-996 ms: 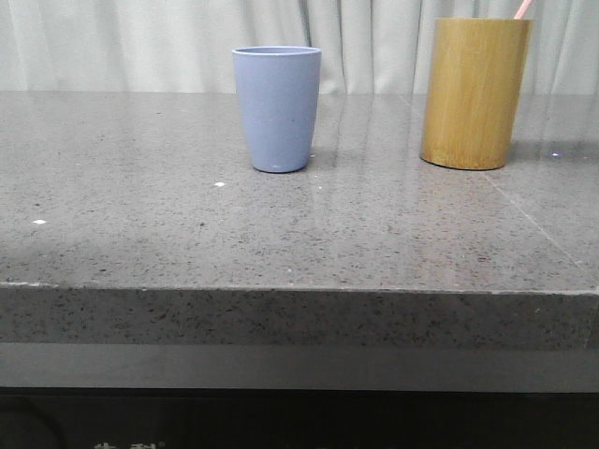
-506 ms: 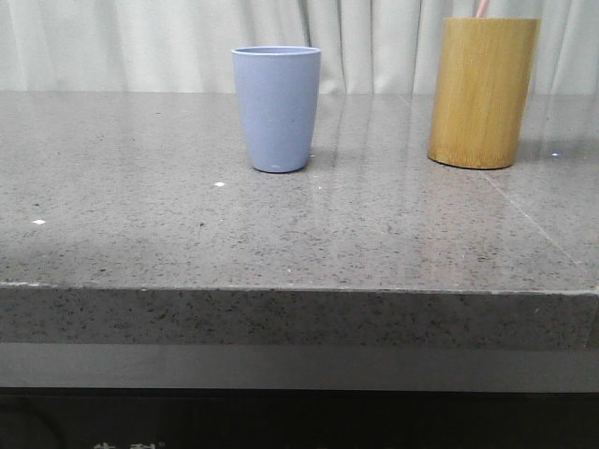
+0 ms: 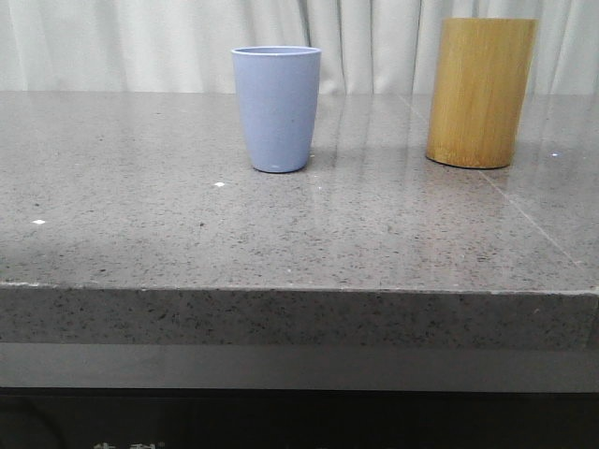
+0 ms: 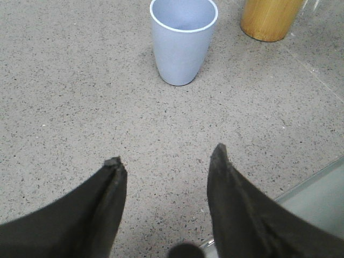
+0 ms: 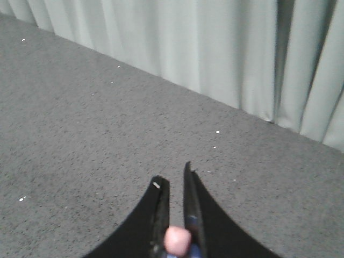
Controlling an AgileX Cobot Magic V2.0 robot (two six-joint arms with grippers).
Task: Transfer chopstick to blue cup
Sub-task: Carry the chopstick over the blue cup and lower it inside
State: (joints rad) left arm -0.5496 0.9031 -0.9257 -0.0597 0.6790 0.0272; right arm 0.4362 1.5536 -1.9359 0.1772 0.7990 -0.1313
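The blue cup point(image 3: 276, 108) stands upright at the middle back of the grey stone table, and its inside looks bare in the left wrist view point(image 4: 183, 40). My left gripper point(image 4: 166, 156) hangs open over the table in front of the cup, with nothing between its fingers. In the right wrist view, the right gripper point(image 5: 173, 173) is shut on the pale pink chopstick point(image 5: 177, 240). Just the chopstick's round end shows, deep between the fingers, above bare table near the curtain.
A tall yellow-brown bamboo cylinder point(image 3: 480, 92) stands at the back right, to the right of the blue cup point(image 4: 269, 20). A pale curtain point(image 3: 140, 42) closes the far side. The table's front edge point(image 4: 317, 193) runs close by the left gripper.
The pink chopstick tip that stuck out of the bamboo cylinder has gone up out of the front view. The cylinder shifted slightly to the right.
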